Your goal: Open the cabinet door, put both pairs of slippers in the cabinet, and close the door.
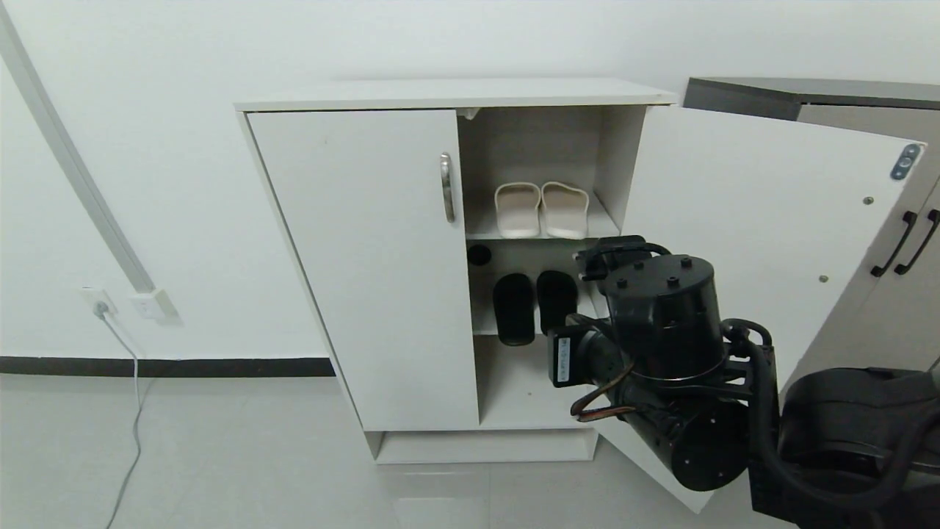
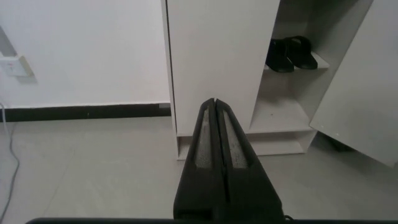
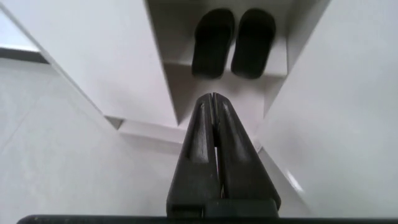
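The right claw [image 3: 212, 98] is closed on nothing, fingers pressed together, facing the open side of the cabinet [image 3: 93, 56], where the black slippers [image 3: 233, 42] lie side by side on the middle shelf [image 3: 177, 59]. The left claw [image 2: 214, 106] is likewise closed and empty, hanging over the floor [image 2: 93, 168] in front of the cabinet. In the head view the cabinet fills the centre of the frame, its left door [image 1: 367, 257] shut and its right door [image 1: 749, 220] swung wide toward the right edge, with the beige slippers [image 1: 542, 209] on the upper shelf [image 1: 485, 234] just above the black pair.
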{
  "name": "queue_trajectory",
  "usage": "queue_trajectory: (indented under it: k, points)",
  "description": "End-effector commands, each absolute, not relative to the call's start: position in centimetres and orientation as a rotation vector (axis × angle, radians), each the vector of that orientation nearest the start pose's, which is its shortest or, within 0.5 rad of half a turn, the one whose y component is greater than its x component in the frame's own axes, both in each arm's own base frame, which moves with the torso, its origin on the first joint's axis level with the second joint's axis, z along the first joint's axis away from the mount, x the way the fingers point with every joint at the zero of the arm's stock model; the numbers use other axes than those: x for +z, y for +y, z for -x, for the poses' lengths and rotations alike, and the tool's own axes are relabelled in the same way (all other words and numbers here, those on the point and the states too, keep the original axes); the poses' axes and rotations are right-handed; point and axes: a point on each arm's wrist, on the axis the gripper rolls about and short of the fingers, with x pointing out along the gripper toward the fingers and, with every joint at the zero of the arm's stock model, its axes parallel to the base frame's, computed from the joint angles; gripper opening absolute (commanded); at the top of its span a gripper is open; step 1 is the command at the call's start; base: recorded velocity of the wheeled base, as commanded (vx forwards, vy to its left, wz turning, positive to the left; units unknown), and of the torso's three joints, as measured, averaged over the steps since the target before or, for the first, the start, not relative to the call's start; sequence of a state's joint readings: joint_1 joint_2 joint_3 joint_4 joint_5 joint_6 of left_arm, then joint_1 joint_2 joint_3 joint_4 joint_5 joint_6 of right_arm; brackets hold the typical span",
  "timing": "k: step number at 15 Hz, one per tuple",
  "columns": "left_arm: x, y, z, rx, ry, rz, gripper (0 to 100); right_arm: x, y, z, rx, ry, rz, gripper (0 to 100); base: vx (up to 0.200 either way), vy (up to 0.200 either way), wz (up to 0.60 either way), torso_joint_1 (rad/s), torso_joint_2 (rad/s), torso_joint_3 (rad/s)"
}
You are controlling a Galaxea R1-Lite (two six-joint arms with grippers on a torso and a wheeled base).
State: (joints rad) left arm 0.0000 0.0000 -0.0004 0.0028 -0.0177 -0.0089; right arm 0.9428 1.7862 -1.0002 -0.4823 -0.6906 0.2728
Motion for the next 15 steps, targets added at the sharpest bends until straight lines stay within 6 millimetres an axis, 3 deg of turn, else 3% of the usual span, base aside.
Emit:
queue_trajectory:
  k: [1,15]
  points:
    - [7.5,0.0,2.3,-0.017,0.003,0.009,0,19.2,26.2,-20.8,0.219,0.244,-0.044,0,0.000,0.000,0.00,0.000,0.00,0.000]
    - [7.6,0.0,2.3,-0.017,0.002,0.011,0,17.4,25.7,-20.6,0.251,0.278,0.003,0,0.000,0.000,0.00,0.000,0.00,0.000]
